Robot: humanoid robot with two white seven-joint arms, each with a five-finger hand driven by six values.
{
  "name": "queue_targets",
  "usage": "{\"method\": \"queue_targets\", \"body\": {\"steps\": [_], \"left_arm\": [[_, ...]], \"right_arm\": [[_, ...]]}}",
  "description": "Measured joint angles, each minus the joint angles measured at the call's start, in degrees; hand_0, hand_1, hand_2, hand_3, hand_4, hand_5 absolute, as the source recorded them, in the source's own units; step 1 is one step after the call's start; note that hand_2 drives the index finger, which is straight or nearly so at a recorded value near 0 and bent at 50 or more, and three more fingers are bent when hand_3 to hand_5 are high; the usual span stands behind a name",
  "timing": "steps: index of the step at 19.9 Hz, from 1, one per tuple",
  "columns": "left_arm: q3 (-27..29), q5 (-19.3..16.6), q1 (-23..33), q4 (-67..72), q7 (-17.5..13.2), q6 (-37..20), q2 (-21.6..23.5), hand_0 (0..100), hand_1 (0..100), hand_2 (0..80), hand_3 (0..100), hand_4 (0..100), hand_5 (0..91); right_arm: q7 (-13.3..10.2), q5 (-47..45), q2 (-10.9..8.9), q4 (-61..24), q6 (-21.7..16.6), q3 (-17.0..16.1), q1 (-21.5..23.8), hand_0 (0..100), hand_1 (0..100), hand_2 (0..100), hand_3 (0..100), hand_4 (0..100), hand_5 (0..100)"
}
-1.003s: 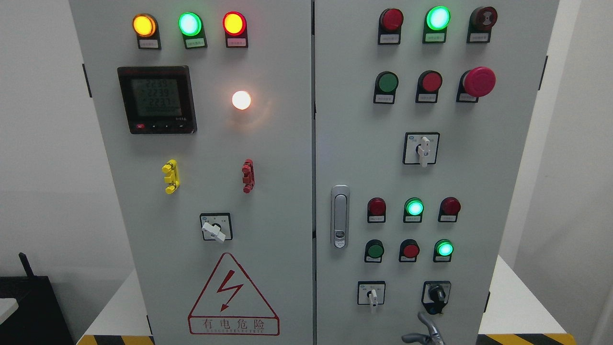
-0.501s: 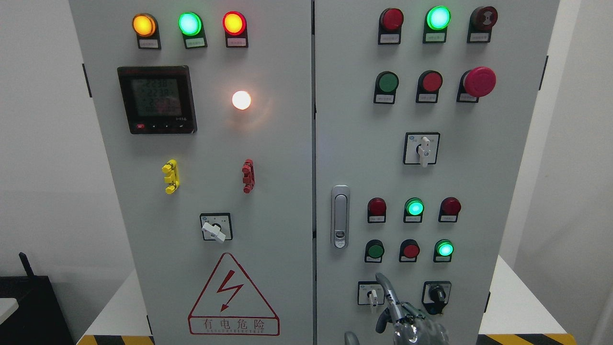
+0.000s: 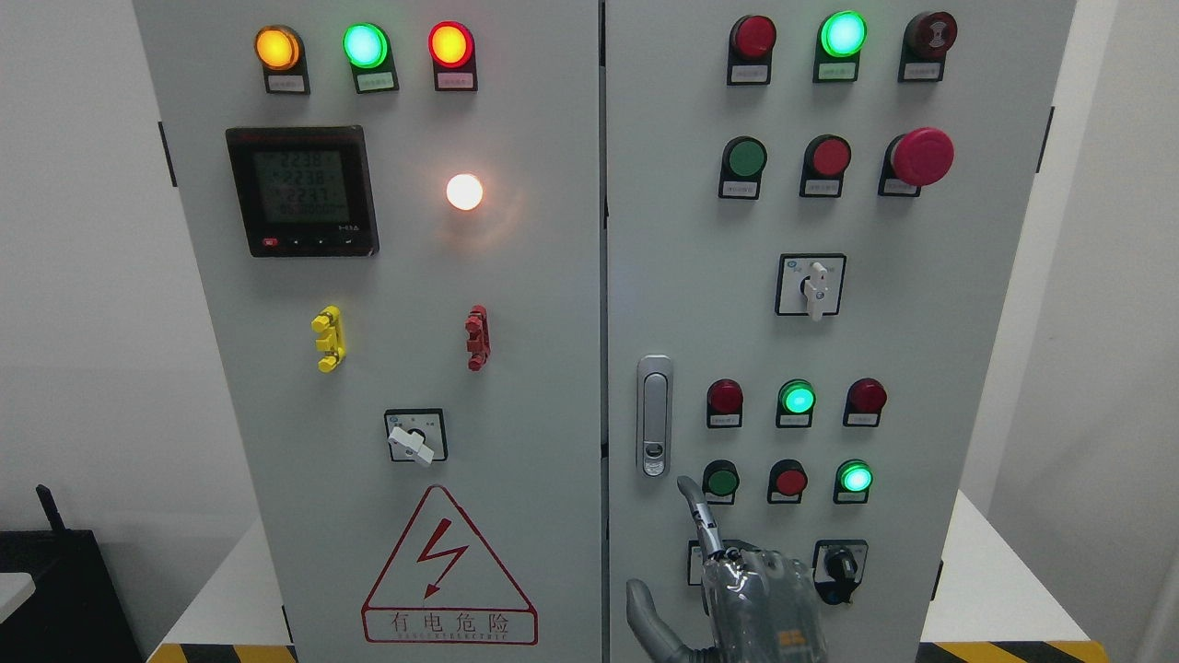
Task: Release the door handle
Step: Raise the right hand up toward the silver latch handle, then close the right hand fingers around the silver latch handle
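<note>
Reading 有电危险, warning triangle (image 3: 449, 571) sits left of right hand (image 3: 737, 589).

door handle (image 3: 654, 415): silver-grey, slim vertical lever in an oval recessed frame, small round lock at its lower end | state: flush against the panel, nothing gripping it | place: right cabinet door (image 3: 958, 304), just beside its left edge, a little below mid-height, upright
</note>
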Motion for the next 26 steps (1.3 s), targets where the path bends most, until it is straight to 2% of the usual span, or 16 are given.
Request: {"method": "queue_targets", "body": {"steps": [7,12,26], "left_arm": [[0.00,0.00,0.00,0.00,0.00,0.00,0.00,12,39,0.0,0,0,0.0],[0.00,0.00,0.00,0.00,0.00,0.00,0.00,12,39,0.0,0,0,0.0],[0.00,0.00,0.00,0.00,0.00,0.00,0.00,12,39,0.0,0,0,0.0]], "right_arm": [[0.92,1.05,0.38,2.43,0.82,0.63,-2.43,40,17,0,100,100,98],[2.48,1.33,0.51,3.57,2.09,0.86,-3.64,41,17,0,100,100,98],[3.08,1.51,0.68,5.01,2.67,0.81,-4.60,41,17,0,100,100,98]]}}
